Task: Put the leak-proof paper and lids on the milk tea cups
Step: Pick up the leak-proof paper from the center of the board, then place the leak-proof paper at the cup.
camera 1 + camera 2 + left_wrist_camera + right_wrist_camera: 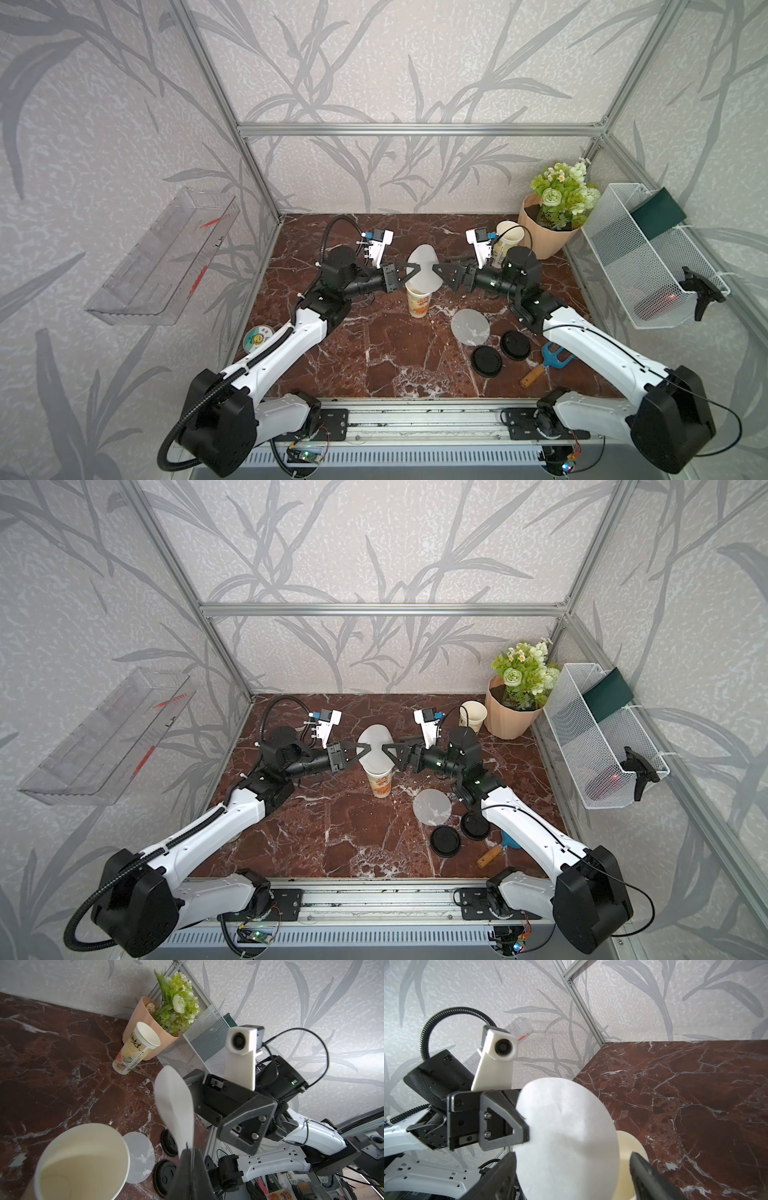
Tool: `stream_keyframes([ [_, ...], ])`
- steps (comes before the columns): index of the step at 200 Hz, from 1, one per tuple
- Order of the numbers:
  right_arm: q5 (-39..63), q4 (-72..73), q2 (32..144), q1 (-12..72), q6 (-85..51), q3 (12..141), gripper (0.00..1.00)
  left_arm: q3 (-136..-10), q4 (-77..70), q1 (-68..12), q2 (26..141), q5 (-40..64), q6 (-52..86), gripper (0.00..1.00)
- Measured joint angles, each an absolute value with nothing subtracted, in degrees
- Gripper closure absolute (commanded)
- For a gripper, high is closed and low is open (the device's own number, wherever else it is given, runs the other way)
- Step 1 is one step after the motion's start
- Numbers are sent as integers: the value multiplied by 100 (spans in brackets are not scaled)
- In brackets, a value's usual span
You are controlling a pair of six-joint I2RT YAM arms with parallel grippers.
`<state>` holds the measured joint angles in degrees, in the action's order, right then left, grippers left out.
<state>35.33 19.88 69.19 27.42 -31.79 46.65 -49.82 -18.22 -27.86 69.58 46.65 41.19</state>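
**Whitish paper disc held on edge over the centre cup**

In both top views, my left gripper (409,271) is clenched on one edge of a leak-proof paper disc (422,269). The disc stands tilted and slightly bowed over the mouth of the centre cup (419,305), which stands on the red-brown marble table (374,365). I cannot tell whether the paper touches the rim. My right gripper (436,270) meets the disc from the opposite edge. A second disc (470,327) lies flat on the table, just beside two black lids (487,360). The second cup (508,239) stands upright at the back, next to a peach flower pot (544,237).

From the left wrist, the paper's edge is pinched between my left fingers (187,1178). The centre cup's cream inside (83,1147) is open close by.

From the right wrist, my right jaws are released and stand wide apart, with the disc (566,1136) between them. A sliver of the cup's rim (629,1147) shows behind the paper.
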Motion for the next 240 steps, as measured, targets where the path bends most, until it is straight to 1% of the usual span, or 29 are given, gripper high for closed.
stream_keyframes([
  [26, 3837, 2580, 6908, 2469, -3555, 4296, 12, -5811, -1406, -3175, 7393, 4794, 3776, 100],
  [47, 3798, 2718, 6799, 2220, -3769, 3977, 12, -6051, -1142, -3249, 7743, 4834, 3627, 100],
  [90, 3454, 2534, 6512, 2104, -3758, 3874, 12, -5951, -436, -2906, 8051, 4613, 3551, 100],
  [126, 3304, 2401, 6547, 2106, -3583, 3874, 11, -5898, -298, -2539, 8117, 4550, 3581, 100],
  [150, 3210, 2292, 6654, 2108, -3474, 3876, 11, -5819, -259, -2467, 8156, 4532, 3599, 100],
  [191, 2827, 1688, 6855, 2329, -3127, 4062, 10, -5712, -86, -2401, 8331, 4523, 3594, 100],
  [240, 1911, 733, 7067, 3061, -2408, 4729, 9, -5559, 3, -2298, 8350, 4480, 3592, 100],
])
